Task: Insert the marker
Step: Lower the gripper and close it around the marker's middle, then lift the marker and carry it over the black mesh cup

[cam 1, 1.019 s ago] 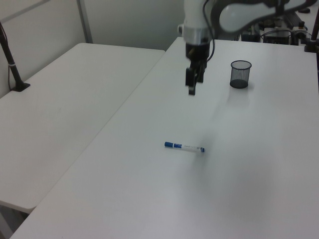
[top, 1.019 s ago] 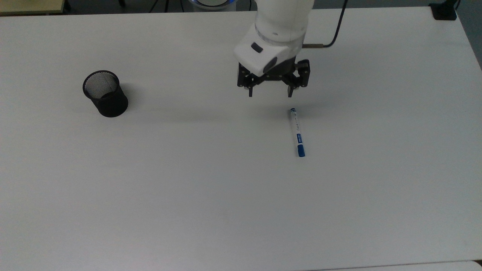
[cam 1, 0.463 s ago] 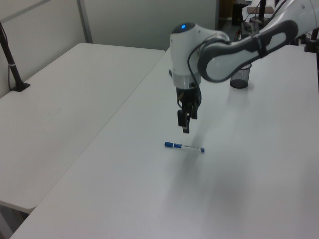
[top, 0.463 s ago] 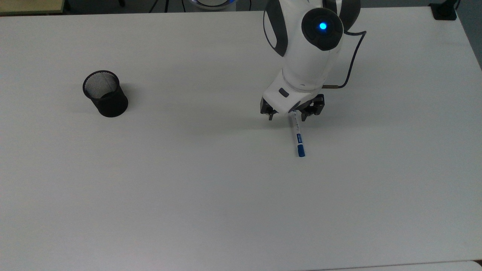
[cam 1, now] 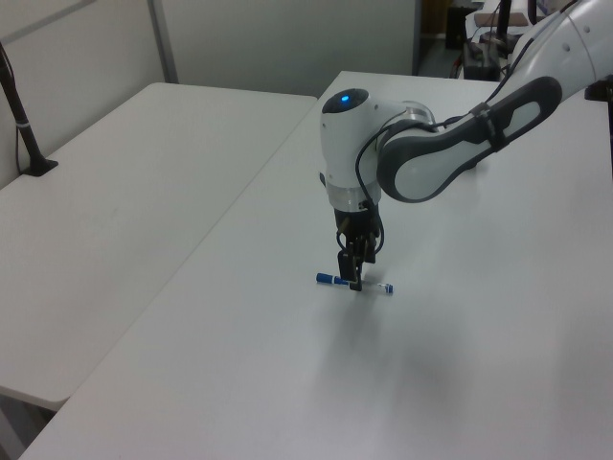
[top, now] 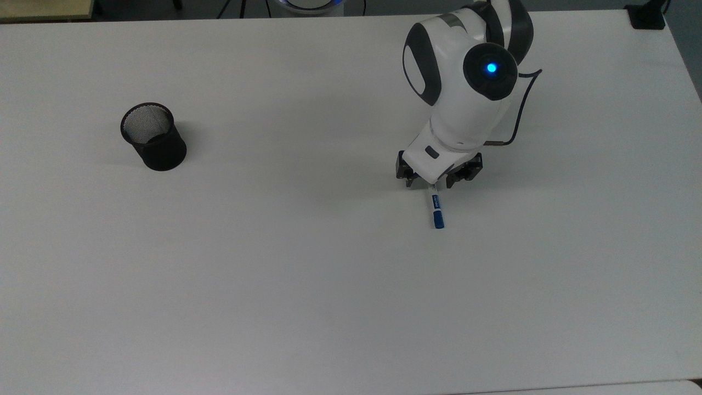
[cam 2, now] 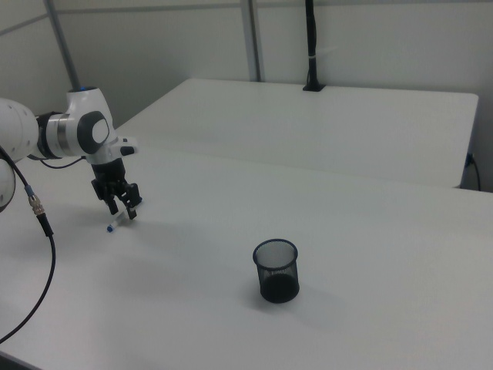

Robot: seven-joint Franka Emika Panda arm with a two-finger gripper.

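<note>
Top view: marker (top: 437, 210) lies flat on the white tabletop (top: 274, 274), toward the top view's right edge and roughly mid-depth, blue cap end pointing to the tabletop's near edge. Slim white barrel, blue cap, blue label band with light lettering on it (too small to read).

Gripper (top: 433, 185) is down over the marker's upper half, black fingers spread either side of the barrel with a clear gap, so open and holding nothing. Left view puts one finger (cam 1: 355, 273) right at the barrel, tip at table level; actual contact can't be told.

Arm shell is smooth glossy white with dark grey joint covers, a round blue light (top: 491, 68) glowing on one joint. A thin black cable (top: 521, 115) loops off the wrist.

Black mesh cup (top: 153, 136) stands upright near the tabletop's left edge in the top view, well apart from the marker: cylindrical, fine wire mesh, solid rim, mouth open.

Tabletop is matte, plain white, smooth. Right view shows a second white table (cam 2: 347, 123) butted against it (a black post (cam 2: 311, 46) stands at its far edge).
</note>
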